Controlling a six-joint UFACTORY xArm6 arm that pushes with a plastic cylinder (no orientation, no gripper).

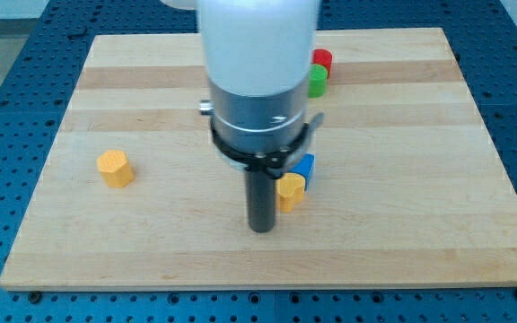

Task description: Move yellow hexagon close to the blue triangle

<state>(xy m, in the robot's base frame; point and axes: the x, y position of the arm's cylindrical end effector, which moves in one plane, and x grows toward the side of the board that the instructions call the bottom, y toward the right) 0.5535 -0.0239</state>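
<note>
A yellow hexagon block (115,168) lies alone at the view's left on the wooden board (402,224). A blue block (304,166), its shape partly hidden by the arm, sits near the middle, touching a second yellow block (290,191) just below it. My tip (261,228) rests on the board just left of and slightly below that second yellow block, far to the right of the yellow hexagon.
A red block (322,60) and a green block (317,80) sit together near the view's top, right of the arm. The white and grey arm body (257,81) hides the board's upper middle. The board lies on a blue perforated table.
</note>
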